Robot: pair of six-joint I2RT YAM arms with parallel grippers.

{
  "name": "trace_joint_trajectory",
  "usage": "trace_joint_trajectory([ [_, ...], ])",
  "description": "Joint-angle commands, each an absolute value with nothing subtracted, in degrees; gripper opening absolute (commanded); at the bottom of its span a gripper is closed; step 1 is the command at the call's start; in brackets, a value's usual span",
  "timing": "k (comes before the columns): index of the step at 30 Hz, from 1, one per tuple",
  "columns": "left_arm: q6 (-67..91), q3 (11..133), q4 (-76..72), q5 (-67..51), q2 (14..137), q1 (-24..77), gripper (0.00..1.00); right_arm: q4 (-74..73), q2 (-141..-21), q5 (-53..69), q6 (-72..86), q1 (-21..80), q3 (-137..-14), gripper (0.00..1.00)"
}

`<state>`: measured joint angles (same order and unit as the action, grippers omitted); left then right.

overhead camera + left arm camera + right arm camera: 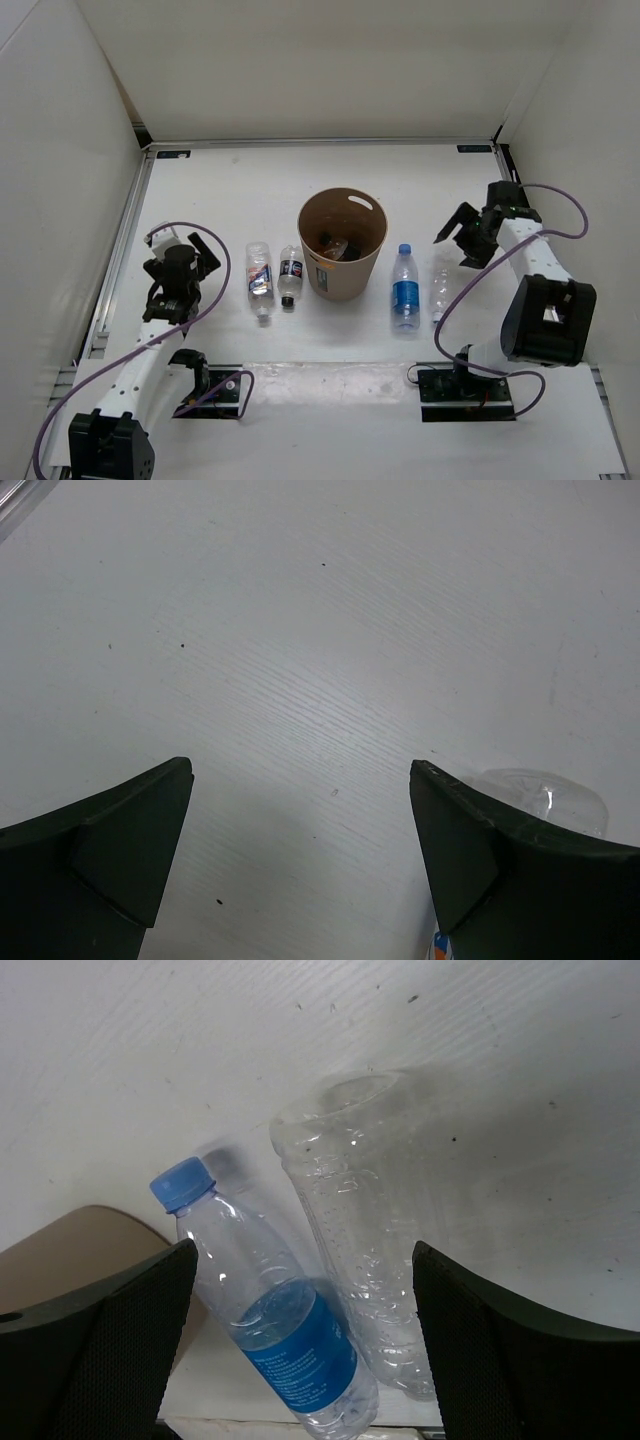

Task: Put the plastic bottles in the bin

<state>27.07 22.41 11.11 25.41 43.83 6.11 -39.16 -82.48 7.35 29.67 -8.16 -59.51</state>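
Showing unlabelled bottle (pixel 360 1260) sharply, right wrist view, faint overhead

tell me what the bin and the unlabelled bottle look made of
Bin: matte tan wall with a cut-out handle slot, probably moulded plastic, possibly pressed fibre. Unlabelled bottle: thin clear glossy plastic; the table shows through and highlights glint on its dimpled wall.

The left arm (pixel 135 365) reached forward from its base, left of the bin (pixel 340 282). Its wrist was bent down, and the left gripper (pixel 200 258) hung with jaws spread wide, holding nothing. Right of the bin, the right arm (pixel 530 250) was folded at the elbow with its forearm stretched away. The right gripper (pixel 458 240) was angled toward the bin, jaws wide apart and empty.
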Motion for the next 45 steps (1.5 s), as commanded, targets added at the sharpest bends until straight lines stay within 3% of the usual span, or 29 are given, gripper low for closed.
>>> trace_joint_trajectory([
  [1,27.60,24.08,10.28,24.78,42.89,5.71,1.00,-35.61,-83.31,10.63,31.55,-7.12,-57.40,0.89],
  [6,27.77,23.64,10.02,24.87,42.01,5.80,1.00,-32.96,-85.60,13.86,34.01,-6.15,-53.62,0.89],
  [8,27.77,23.47,9.93,24.87,42.01,5.80,1.00,-29.98,-85.52,15.55,35.41,-6.50,-50.03,0.84],
  [17,27.95,23.64,9.93,24.70,41.92,5.80,1.00,-30.49,-84.46,11.52,35.86,-5.46,-49.48,0.84],
  [23,27.95,23.55,9.93,24.79,42.01,5.71,1.00,-29.27,-84.20,13.52,35.95,-6.68,-48.69,0.63],
  [25,27.86,23.55,10.02,24.79,42.19,5.80,1.00,-29.18,-84.55,13.97,35.25,-7.29,-48.69,0.49],
  [26,27.95,23.55,9.85,24.87,42.10,5.71,1.00,-29.09,-84.90,14.67,35.16,-7.38,-48.69,0.35],
  [31,28.04,23.64,10.02,25.05,42.54,5.80,1.00,-28.56,-84.81,16.26,34.72,-9.31,-48.08,0.18],
  [40,28.21,23.47,10.11,24.96,41.92,5.80,1.00,-31.90,-77.11,16.18,32.35,-10.55,-49.04,0.15],
  [45,28.30,23.64,10.11,25.05,41.92,5.71,1.00,-36.37,-69.36,10.74,29.98,-6.52,-56.23,0.15],
])
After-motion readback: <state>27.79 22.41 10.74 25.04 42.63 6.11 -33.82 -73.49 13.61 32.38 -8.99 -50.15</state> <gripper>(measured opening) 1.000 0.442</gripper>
